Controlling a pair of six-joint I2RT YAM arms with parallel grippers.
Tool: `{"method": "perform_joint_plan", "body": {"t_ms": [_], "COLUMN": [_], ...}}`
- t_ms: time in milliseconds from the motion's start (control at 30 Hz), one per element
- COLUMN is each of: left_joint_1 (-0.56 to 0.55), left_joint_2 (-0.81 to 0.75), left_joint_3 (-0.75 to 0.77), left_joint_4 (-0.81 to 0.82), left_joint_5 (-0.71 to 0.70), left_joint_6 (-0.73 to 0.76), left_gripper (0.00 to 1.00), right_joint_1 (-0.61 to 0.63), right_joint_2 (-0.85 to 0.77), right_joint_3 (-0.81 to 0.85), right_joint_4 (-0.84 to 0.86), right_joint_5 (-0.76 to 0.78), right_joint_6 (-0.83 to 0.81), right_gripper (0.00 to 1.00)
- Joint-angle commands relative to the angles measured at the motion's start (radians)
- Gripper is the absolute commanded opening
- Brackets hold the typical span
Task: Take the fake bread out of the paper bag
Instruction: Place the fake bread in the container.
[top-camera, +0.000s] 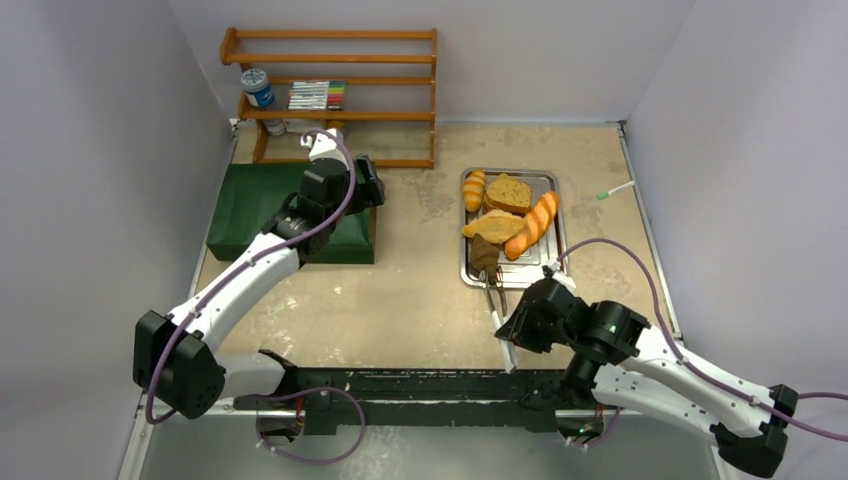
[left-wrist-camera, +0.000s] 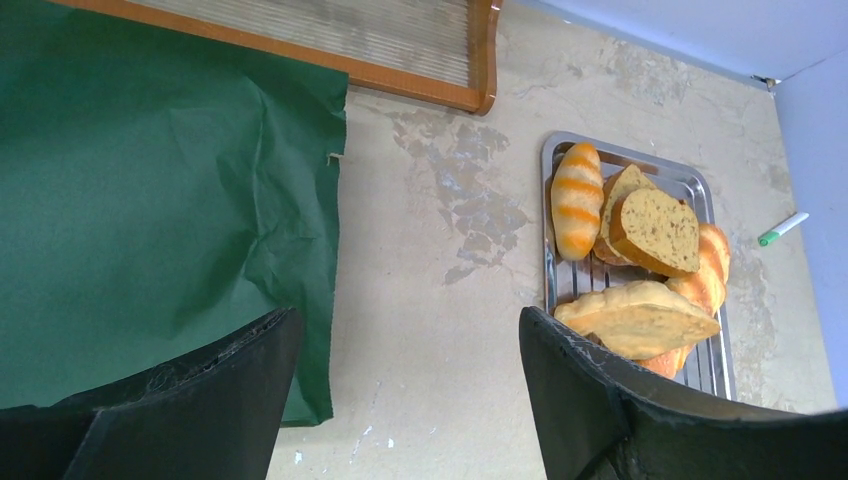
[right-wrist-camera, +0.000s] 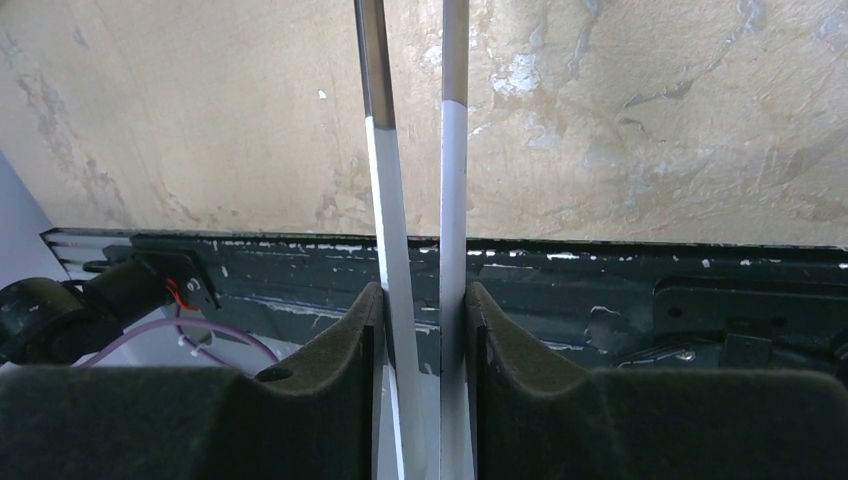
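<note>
The dark green paper bag (top-camera: 280, 210) (left-wrist-camera: 150, 200) lies flat at the left. My left gripper (top-camera: 368, 188) (left-wrist-camera: 410, 400) hovers over the bag's right edge, open and empty. All the fake bread lies on the silver tray (top-camera: 538, 268) (left-wrist-camera: 560, 285): striped roll (top-camera: 474, 190) (left-wrist-camera: 577, 200), brown slice (top-camera: 509, 194) (left-wrist-camera: 655, 230), tan toast (top-camera: 494, 227) (left-wrist-camera: 640, 318), baguette (top-camera: 532, 225) (left-wrist-camera: 710, 275), dark roll (top-camera: 484, 253). My right gripper (top-camera: 520, 325) (right-wrist-camera: 422, 310) is shut on the metal tongs (top-camera: 497, 298) (right-wrist-camera: 452, 150), just in front of the tray; their tips reach the dark roll.
A wooden rack (top-camera: 330, 120) stands at the back with a can (top-camera: 257, 87) and markers (top-camera: 317, 95). A green-capped pen (top-camera: 616, 190) (left-wrist-camera: 782, 228) lies right of the tray. A black rail (top-camera: 430, 385) runs along the near edge. Walls close in on three sides.
</note>
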Motion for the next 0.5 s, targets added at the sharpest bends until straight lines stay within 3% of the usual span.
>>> {"method": "perform_joint_plan", "body": {"t_ms": [0, 467], "left_joint_1": [-0.005, -0.005], "left_joint_2": [-0.037, -0.039], "left_joint_3": [0.034, 0.029], "left_joint_4": [0.025, 0.043], "left_joint_5": [-0.012, -0.014], "left_joint_6": [0.017, -0.022], "left_gripper": [0.8, 0.8], "right_joint_1": [-0.001, 0.0], "right_joint_2": [-0.021, -0.065], "right_joint_3": [0.05, 0.054], "right_joint_4": [-0.077, -0.104], "right_joint_5": [0.022, 0.022], "right_joint_6": [0.046, 0.054], "right_gripper": [0.31, 0.38]}}
